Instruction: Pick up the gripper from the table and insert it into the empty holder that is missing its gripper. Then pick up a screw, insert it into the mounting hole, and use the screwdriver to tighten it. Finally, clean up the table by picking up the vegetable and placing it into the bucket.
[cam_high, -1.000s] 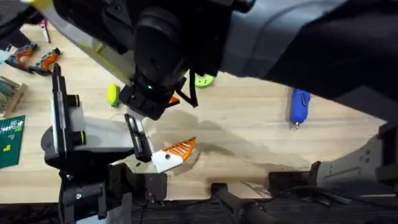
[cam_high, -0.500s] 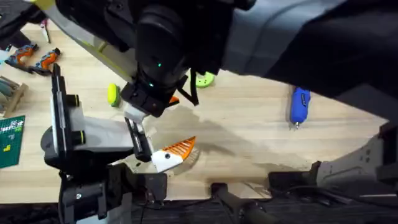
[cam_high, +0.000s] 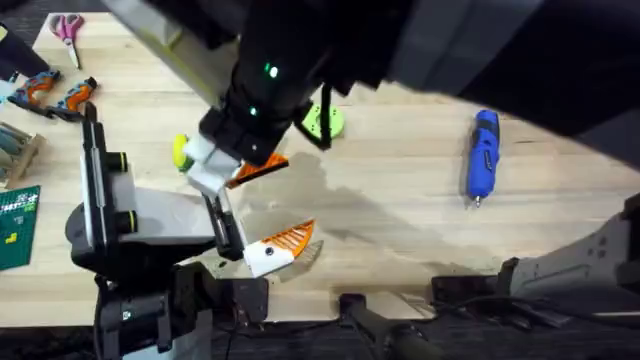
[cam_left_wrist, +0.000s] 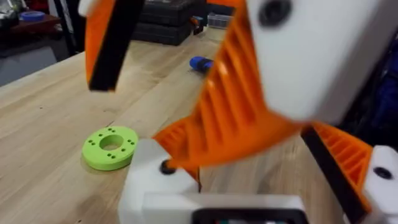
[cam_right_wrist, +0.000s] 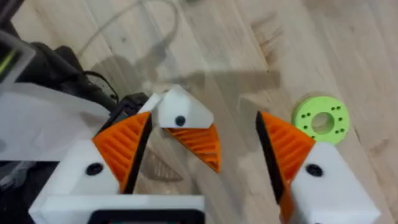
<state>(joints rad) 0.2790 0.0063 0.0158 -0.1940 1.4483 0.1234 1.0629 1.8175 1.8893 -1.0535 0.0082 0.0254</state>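
The bench carries little in the working patch. The right arm reaches across from the far side, so that the right gripper hangs above the left gripper, which lies low at the near edge. The right jaws stand apart with nothing between the pads; through the gap shows a white mount with an orange ribbed tip at the left arm's end. The left jaws also stand apart.

The screwdriver lies well off to the right, and the lime disc is beyond the right arm. The vegetable lies just beside the right gripper.

The holder, by my reading, is the white block with a dark hole at the left jaws. The gripper piece already sits in it.

The insertion appears to be done; the screw comes next.
- Keep the left arm still, as the fixture.
- Move the empty right gripper away from the holder to fetch the screw.
- Withdraw slowly and straight. A tilted exit would likely catch the piece, or nudge the vegetable aside.
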